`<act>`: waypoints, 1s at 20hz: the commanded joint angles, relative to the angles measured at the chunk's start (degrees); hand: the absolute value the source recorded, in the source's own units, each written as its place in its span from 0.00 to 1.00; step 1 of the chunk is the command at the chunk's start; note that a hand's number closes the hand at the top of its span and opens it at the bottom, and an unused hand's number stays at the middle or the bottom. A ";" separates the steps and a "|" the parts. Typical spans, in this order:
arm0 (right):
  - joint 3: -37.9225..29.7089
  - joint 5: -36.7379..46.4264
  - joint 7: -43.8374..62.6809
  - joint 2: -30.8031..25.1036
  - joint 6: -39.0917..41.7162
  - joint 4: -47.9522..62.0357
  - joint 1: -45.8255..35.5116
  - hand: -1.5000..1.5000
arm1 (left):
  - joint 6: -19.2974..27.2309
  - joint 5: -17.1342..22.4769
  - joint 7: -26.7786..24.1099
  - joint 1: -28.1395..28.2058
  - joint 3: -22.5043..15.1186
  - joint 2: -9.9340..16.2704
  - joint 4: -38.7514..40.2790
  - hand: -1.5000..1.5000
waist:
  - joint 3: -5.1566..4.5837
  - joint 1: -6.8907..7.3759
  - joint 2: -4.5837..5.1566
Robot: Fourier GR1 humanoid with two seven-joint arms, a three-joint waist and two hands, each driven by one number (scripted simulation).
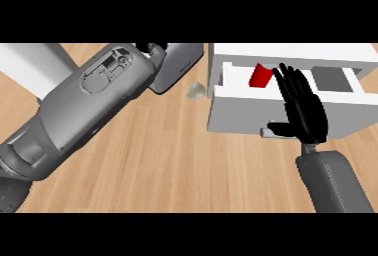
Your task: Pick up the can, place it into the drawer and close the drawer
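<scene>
A white box-shaped drawer unit (288,120) sits at the upper right of the frame on the pale wooden surface (170,165); its drawer (295,94) is pulled open toward the viewer, and the white front panel runs across the middle right. Inside the open drawer, near its left end, stands the small red can (259,76), tilted a little; it touches no hand. To the right of it in the drawer lies a grey rectangular patch (334,79), which I cannot identify.

The black right hand (303,112) comes up from the lower right on its grey forearm (332,182); its fingers are straight and spread slightly apart, laid over the drawer's front edge with the tips reaching just beside the can, and the thumb sticks out to the left over the front panel; it grips nothing.

The left forearm (74,110), a broad grey shell, crosses the frame from the lower left to the upper middle; the left hand (153,48) is mostly hidden behind it at the top edge, so I cannot tell whether its fingers are apart or together. A small pale, crumpled-looking object (196,90) rests on the surface between that arm and the drawer unit; a white block (33,67) fills the upper left corner.
</scene>
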 commanded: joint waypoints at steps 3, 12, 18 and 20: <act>-3.04 2.91 -0.33 0.94 -7.08 16.83 -6.05 0.00 | -0.56 -0.78 3.93 1.61 -0.52 3.01 -5.85 0.00 | 1.36 1.38 1.67; -8.53 3.79 0.02 1.69 -16.78 32.43 -20.08 0.00 | -0.73 -2.53 5.20 8.85 -0.45 7.83 -13.68 0.00 | 1.36 1.75 2.07; -10.13 6.72 3.39 1.54 -18.77 42.85 -31.18 0.00 | -1.30 -3.14 6.22 14.16 0.29 10.47 -19.42 0.00 | 1.31 1.58 2.05; -11.26 5.92 1.79 1.36 -21.41 46.23 -31.92 0.00 | -2.80 -3.06 4.06 17.53 1.33 12.15 -20.93 0.00 | 1.30 1.85 2.29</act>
